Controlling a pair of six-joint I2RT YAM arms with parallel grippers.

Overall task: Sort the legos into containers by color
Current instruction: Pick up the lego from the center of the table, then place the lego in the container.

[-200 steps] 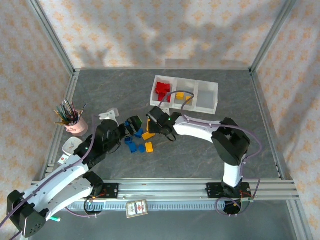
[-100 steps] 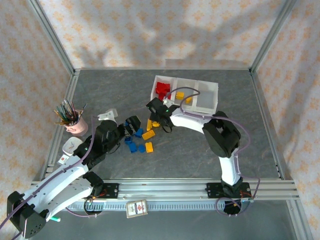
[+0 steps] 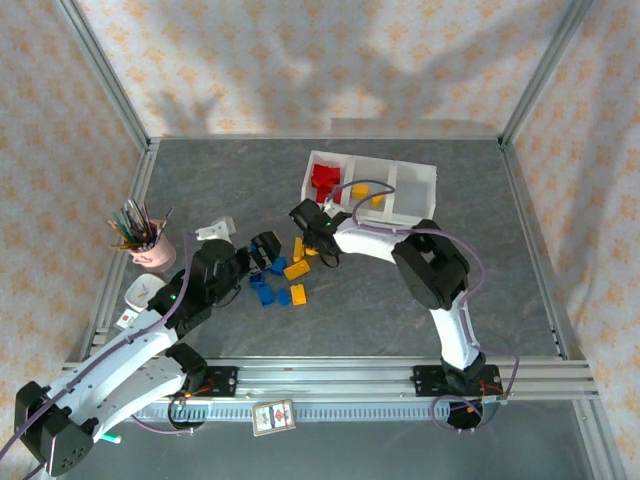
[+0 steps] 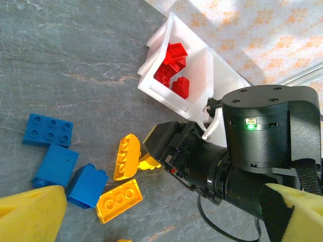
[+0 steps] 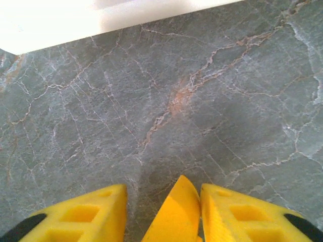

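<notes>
Where the arm bases sit at the bottom of the overhead view, a small card (image 3: 272,418) lies on the front rail. The left gripper (image 3: 264,249) is left of centre over the grey table (image 3: 400,320). Its wrist view shows both yellow fingers (image 4: 31,214) spread wide to the lower corners, with nothing pinched between them.

Loose legos (image 3: 280,280) lie scattered just right of it at frame centre. They are blue and yellow-orange pieces, some of them touching. The left wrist view shows three blue legos (image 4: 55,164) at lower left and a flat yellow-orange one (image 4: 118,200) beside them.

The right gripper (image 3: 305,228) is just above that scatter, reaching in from the right. Its wrist view shows a yellow lego (image 5: 174,214) between the fingertips. The piece touches the lower-right finger (image 5: 237,217), while a strip of table separates it from the other finger. The fingers are partly closed about the piece and not yet pinching it from both sides.

A pink cup (image 3: 150,245) of pens stands at mid left, well apart. Farthest, at upper centre, is the tray (image 3: 415,195) of three containers. Red legos (image 3: 324,180) lie in its leftmost compartment and yellow-orange legos (image 3: 365,193) in the middle one.
</notes>
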